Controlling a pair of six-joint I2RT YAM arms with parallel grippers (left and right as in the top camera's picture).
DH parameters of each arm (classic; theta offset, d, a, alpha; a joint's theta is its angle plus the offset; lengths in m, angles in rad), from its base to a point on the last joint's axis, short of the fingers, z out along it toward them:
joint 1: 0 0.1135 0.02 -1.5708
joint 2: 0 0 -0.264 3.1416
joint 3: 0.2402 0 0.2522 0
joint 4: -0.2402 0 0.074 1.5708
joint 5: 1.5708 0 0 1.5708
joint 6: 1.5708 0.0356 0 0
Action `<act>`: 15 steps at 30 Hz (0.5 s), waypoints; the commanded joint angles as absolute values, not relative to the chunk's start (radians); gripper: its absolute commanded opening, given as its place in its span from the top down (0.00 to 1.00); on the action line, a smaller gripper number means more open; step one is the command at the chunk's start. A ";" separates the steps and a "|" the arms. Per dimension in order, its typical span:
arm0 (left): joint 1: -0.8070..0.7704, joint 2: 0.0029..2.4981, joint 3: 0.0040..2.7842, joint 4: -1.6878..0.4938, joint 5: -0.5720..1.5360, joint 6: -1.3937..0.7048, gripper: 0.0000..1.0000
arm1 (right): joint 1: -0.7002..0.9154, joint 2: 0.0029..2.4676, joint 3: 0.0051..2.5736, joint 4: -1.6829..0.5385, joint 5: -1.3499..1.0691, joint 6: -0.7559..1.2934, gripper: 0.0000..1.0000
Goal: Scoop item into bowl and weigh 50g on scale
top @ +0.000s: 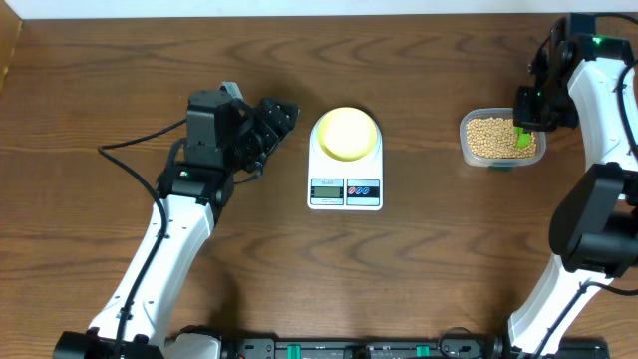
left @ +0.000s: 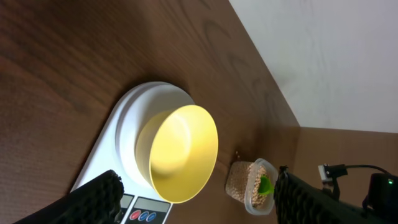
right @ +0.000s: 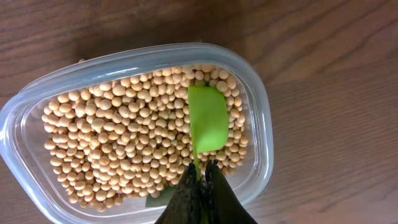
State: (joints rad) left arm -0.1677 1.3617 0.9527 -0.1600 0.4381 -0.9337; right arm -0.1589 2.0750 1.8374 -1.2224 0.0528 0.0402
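Note:
The pale-yellow bowl [top: 346, 133] stands empty on the round platform of the white scale [top: 345, 187], also in the left wrist view as bowl [left: 183, 152] and scale [left: 112, 155]. Tan beans [top: 495, 138] fill a clear tub [right: 25, 118] at the right. My right gripper [right: 202, 167] is shut on the handle of a green scoop [right: 208, 118], whose empty bowl lies on the beans [right: 112, 137]; the gripper also shows in the overhead view [top: 525, 122]. My left gripper [top: 269, 125] is open and empty, left of the scale, and it also shows in the left wrist view [left: 199, 199].
The scale's display and red and blue buttons [top: 362, 188] face the table's front edge. A black cable [top: 130, 145] runs left from the left arm. The table's far edge [top: 299, 20] meets a white wall. The tub with the scoop also shows in the left wrist view [left: 254, 185].

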 commanded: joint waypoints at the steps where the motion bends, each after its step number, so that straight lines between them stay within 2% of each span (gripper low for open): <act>1: -0.169 1.358 0.960 -0.172 0.424 -0.908 0.20 | -0.165 2.097 1.845 -1.217 0.071 0.036 0.99; 15: -0.169 1.358 0.960 -0.194 0.416 -0.849 0.21 | -0.165 2.097 1.726 -1.105 0.065 0.036 0.97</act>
